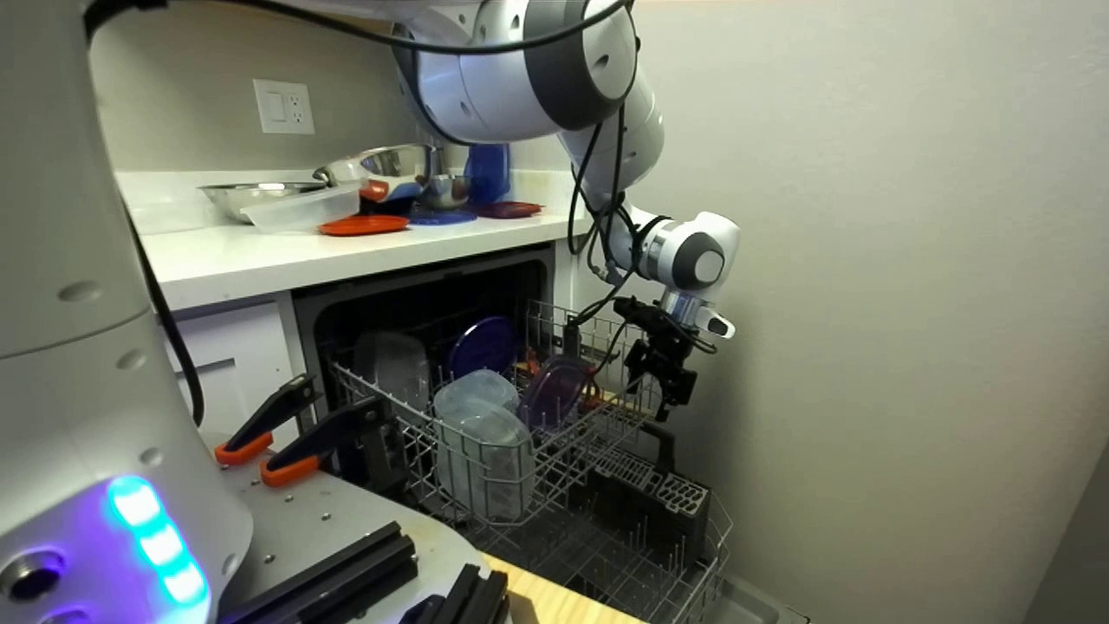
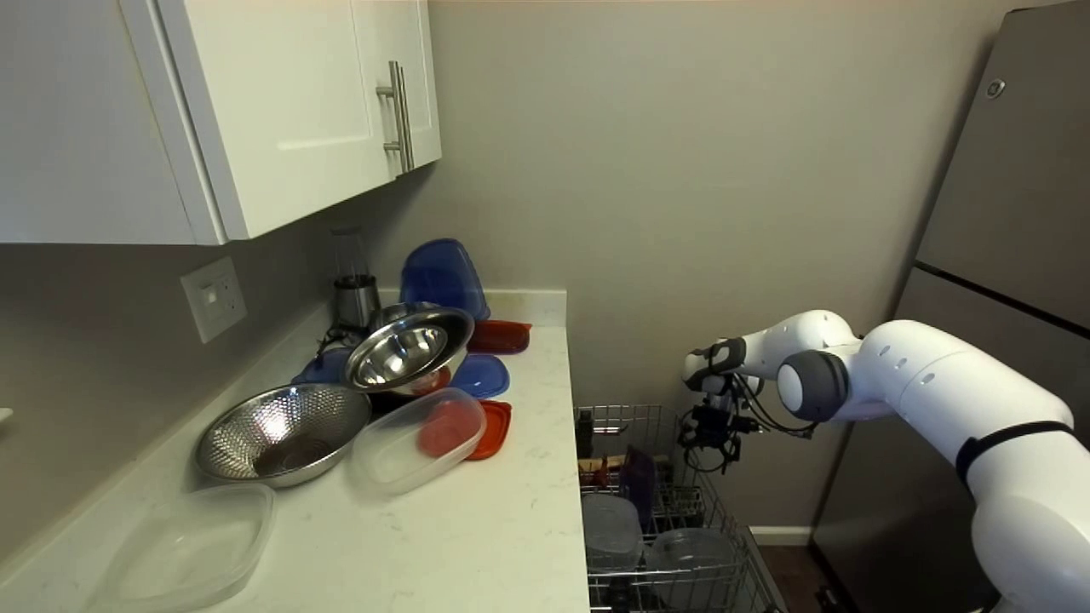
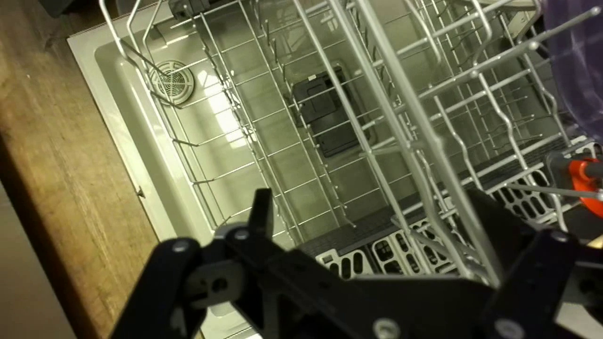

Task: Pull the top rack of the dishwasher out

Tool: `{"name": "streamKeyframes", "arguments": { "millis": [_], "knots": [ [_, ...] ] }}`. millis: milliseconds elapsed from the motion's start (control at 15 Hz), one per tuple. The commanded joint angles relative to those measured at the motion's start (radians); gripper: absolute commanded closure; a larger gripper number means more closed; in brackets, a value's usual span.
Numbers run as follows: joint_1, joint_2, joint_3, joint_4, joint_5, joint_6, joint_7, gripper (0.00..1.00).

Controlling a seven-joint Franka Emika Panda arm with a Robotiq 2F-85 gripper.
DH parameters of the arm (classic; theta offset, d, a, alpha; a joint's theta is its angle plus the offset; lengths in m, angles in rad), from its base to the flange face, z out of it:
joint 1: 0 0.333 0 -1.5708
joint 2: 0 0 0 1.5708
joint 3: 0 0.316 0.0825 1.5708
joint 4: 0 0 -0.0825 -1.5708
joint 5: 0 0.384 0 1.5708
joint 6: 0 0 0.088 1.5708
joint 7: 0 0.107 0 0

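Wrist view shows the gripper (image 3: 372, 200) spread wide, the front rail (image 3: 414, 101) appearing between its fingers (image 3: 261, 212). Jutting from the dishwasher (image 1: 433, 299), the loaded top rack (image 1: 554, 464) should feel stiff, slightly heavy; clamp that bare rail.

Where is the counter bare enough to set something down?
In an exterior view, the counter is bare between the lower-left clear container and the front edge, narrowing beside the orange-red lid. Metal bowls and a colander crowd the back.
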Motion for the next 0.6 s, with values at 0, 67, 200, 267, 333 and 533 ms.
{"name": "streamKeyframes", "arguments": {
  "millis": [0,67,200,267,333,533],
  "knots": [
    [-0.044,-0.017,-0.041,-0.015,0.011,0.048,0.051,0.0],
    [-0.051,-0.017,-0.045,-0.016,0.013,0.047,0.052,0.0],
    [-0.061,-0.015,-0.054,-0.017,0.013,0.049,0.058,0.0],
    [-0.063,-0.015,-0.059,-0.019,0.013,0.051,0.065,0.0],
    [-0.065,-0.016,-0.061,-0.02,0.013,0.052,0.072,0.0],
    [-0.072,-0.022,-0.076,-0.026,0.011,0.05,0.096,0.0]
  ]
}}
